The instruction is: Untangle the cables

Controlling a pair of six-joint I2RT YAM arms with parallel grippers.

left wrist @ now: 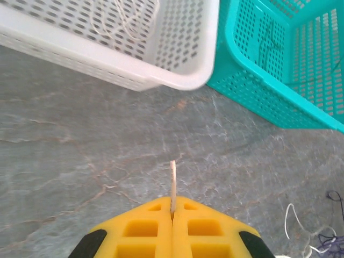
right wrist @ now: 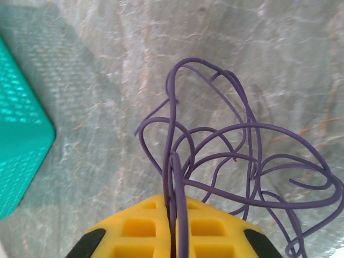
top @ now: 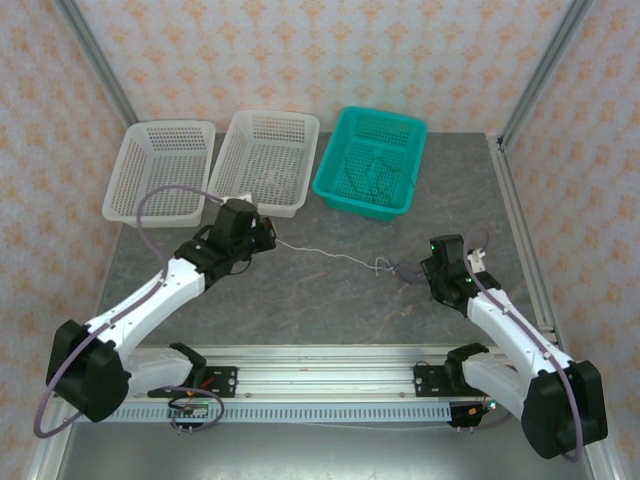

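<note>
The white cable [top: 320, 250] runs as a thin, almost straight line across the middle of the grey worktop [top: 300, 310]. Its near end is pinched in the left end effector [left wrist: 172, 207], whose yellow fingers [left wrist: 142, 228] are pressed together on it, with a short stub of cable sticking out past the tips. Its far end curls into a few small loops where it meets the purple cable [right wrist: 215, 145]. The purple cable lies in loose, overlapping loops on the worktop directly ahead of the right end effector [right wrist: 175, 207]. A few strands run back between that end effector's fingers, which are clamped on them with hardly any gap. From above, the purple clump sits just to the left of the right end effector, and the two end effectors are well apart, with the white cable spanning the space between them. Farther back, the green cables [top: 365, 178] lie in a wispy heap inside the teal basket [top: 385, 113]. Just beside it on the left stands a white basket [top: 275, 113] holding a thin pale coil [left wrist: 126, 21], and its near corner is just ahead of the left end effector. A second white basket [top: 165, 125] stands at the far left.
</note>
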